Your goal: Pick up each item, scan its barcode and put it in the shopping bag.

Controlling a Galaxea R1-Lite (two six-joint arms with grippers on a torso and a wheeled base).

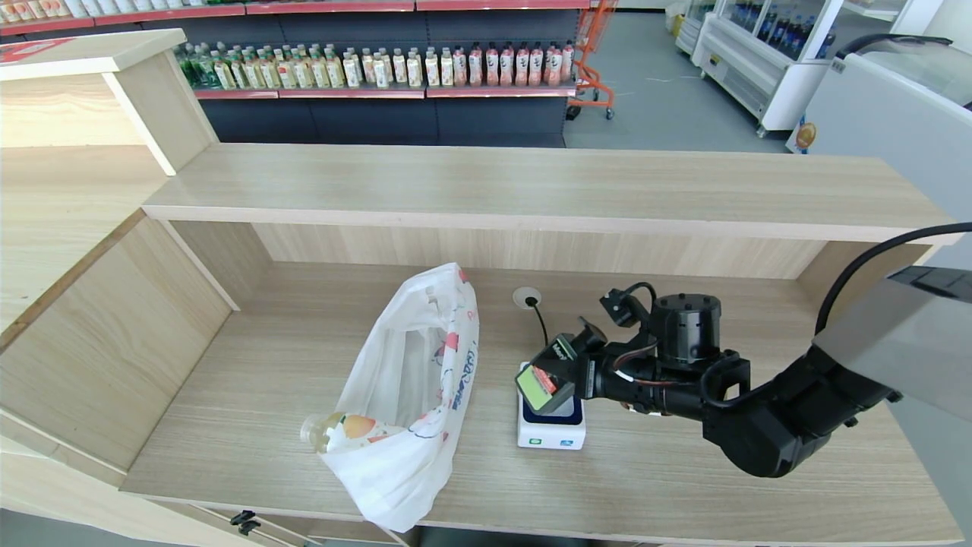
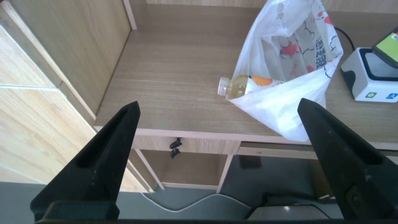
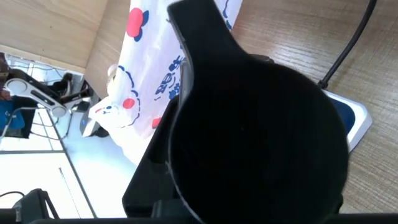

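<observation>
My right gripper [image 1: 563, 370] hangs just above the white scanner [image 1: 551, 429], shut on a small dark item with a green and red label [image 1: 544, 384]. The label is tilted and faces up toward the head camera. In the right wrist view a black shape close to the camera hides the held item; the scanner [image 3: 356, 118] and the shopping bag [image 3: 154, 81] show behind it. The white printed shopping bag [image 1: 414, 395] lies open left of the scanner, with a bottle [image 1: 334, 430] lying in its mouth. My left gripper [image 2: 219, 109] is open and empty, off the counter's front edge, near the bottle [image 2: 239, 86].
A black cable [image 1: 541, 323] runs from the scanner to a round grommet [image 1: 526, 296] at the back. A raised wooden ledge [image 1: 531, 190] borders the rear, and a side panel [image 1: 114, 342] closes the left. Bare counter lies left of the bag.
</observation>
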